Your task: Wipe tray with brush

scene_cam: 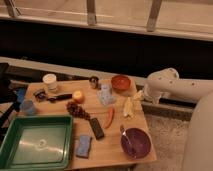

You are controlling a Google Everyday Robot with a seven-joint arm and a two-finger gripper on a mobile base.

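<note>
Gripper over table's far-right edge, jaws wide, gripping nothing. Brush lies well left of jaws; green tray further left, nearer cam.

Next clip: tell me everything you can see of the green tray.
The green tray is a large, shallow rectangle of what looks like plastic, with a raised rim and rounded corners. It lies flat on the front left corner of the wooden table, looks empty, and its floor shows a pale glare. Nothing visibly touches it: the blue sponge lies just right of it, the brush farther back. The gripper hangs at the table's far right edge, well away.
</note>
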